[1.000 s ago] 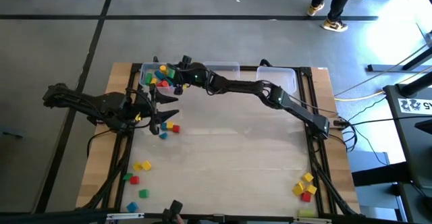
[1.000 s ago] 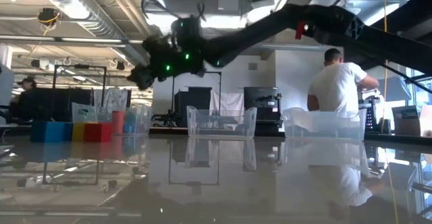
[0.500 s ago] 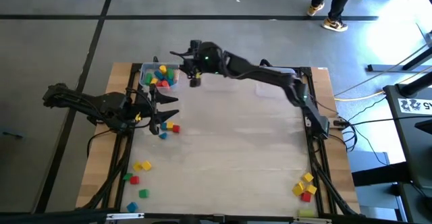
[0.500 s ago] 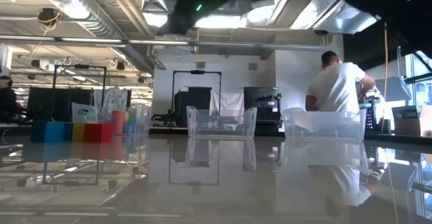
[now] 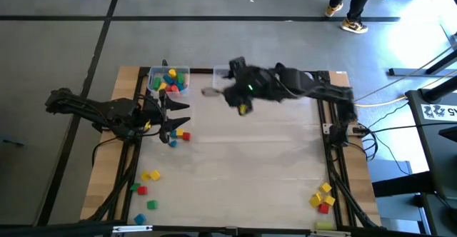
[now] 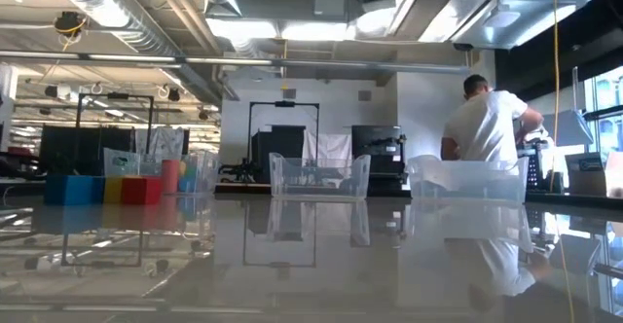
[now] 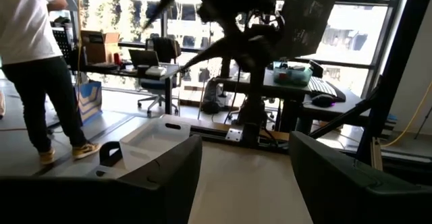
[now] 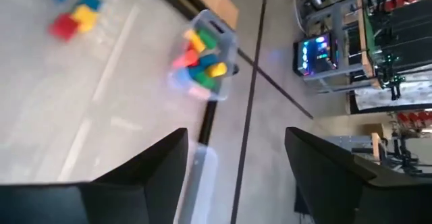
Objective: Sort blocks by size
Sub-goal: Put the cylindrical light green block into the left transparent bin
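Observation:
A clear bin (image 5: 169,80) at the table's far left holds several coloured blocks; it also shows in the right wrist view (image 8: 202,61). Three blocks, red, yellow and blue (image 5: 180,135), lie on the table just beside my left gripper (image 5: 178,116), which is open and empty. Further blocks lie at the near left (image 5: 146,187) and near right (image 5: 323,196). My right gripper (image 5: 227,87) is open and empty, high above the table's far middle; its two fingers (image 8: 142,177) stand wide apart.
Two more clear bins stand along the far edge, at the middle (image 6: 319,177) and at the right (image 6: 467,179). A person in a white shirt (image 6: 487,124) stands beyond the table. Bare tabletop lies at the middle (image 5: 250,158).
My right gripper has gone up from above the far-left bin and swung toward the table's right, out of the low view; it now hangs over the far middle. My left arm has kept still.

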